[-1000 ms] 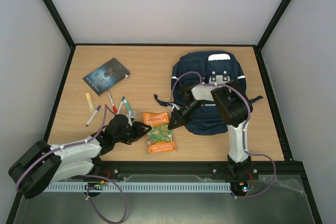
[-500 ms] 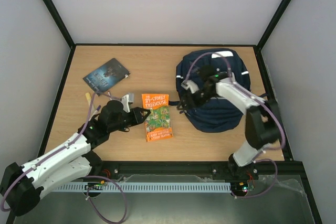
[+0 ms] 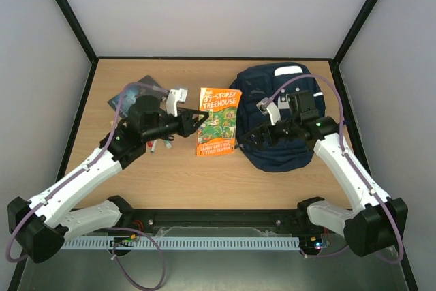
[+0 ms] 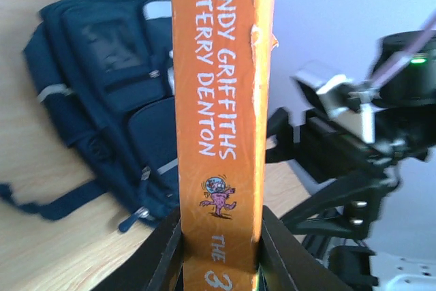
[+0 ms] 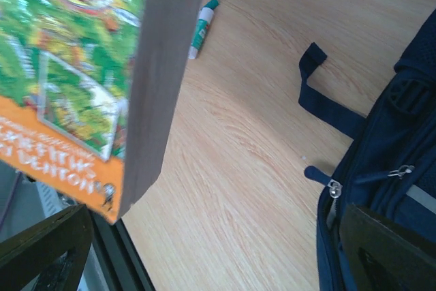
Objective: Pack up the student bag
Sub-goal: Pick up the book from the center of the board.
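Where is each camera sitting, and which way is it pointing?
Top external: above and behind the bases, looking down on the wooden table; both arms show whole.
Left wrist: on the left hand, looking along the orange paperback book it grips toward the navy fabric backpack; its fingers show below.
Right wrist: on the open right hand, looking down at the tabletop; its fingers sit in the bottom corners.
Shared: both wrist views show the book and backpack.
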Action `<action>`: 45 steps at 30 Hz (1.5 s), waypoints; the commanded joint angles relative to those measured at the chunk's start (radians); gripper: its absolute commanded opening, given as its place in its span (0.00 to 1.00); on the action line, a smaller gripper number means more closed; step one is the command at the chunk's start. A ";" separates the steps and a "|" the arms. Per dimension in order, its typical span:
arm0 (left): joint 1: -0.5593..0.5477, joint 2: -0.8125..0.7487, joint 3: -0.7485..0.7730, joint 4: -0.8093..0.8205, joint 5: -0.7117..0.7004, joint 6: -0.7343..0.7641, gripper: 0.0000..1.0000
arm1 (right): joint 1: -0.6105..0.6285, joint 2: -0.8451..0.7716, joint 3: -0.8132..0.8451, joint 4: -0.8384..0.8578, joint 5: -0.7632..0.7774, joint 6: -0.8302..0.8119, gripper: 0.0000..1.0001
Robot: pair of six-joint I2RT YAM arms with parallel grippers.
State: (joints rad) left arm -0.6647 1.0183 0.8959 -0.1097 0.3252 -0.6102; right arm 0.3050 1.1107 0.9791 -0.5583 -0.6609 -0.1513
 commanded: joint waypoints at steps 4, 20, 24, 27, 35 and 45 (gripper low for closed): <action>0.007 0.042 0.100 0.255 0.227 0.006 0.02 | 0.002 0.052 0.048 0.072 -0.220 0.041 0.99; 0.007 0.063 0.021 0.468 0.331 -0.074 0.02 | 0.003 0.074 0.059 0.239 -0.482 0.186 1.00; 0.007 0.070 0.012 0.486 0.333 -0.089 0.02 | 0.002 0.076 0.072 0.232 -0.518 0.193 0.97; 0.008 0.059 0.006 0.446 0.288 -0.068 0.02 | 0.002 0.053 0.077 0.233 -0.552 0.204 0.93; 0.010 0.064 -0.028 0.378 0.146 -0.036 0.02 | 0.002 -0.049 0.083 0.249 -0.575 0.275 0.81; 0.009 0.076 -0.055 0.401 0.108 -0.062 0.02 | 0.003 -0.077 0.061 0.337 -0.465 0.418 0.56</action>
State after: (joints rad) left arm -0.6582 1.0920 0.8619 0.2668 0.4797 -0.6777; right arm 0.3016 1.0653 1.0233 -0.3069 -1.1294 0.1959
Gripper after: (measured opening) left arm 0.239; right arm 0.605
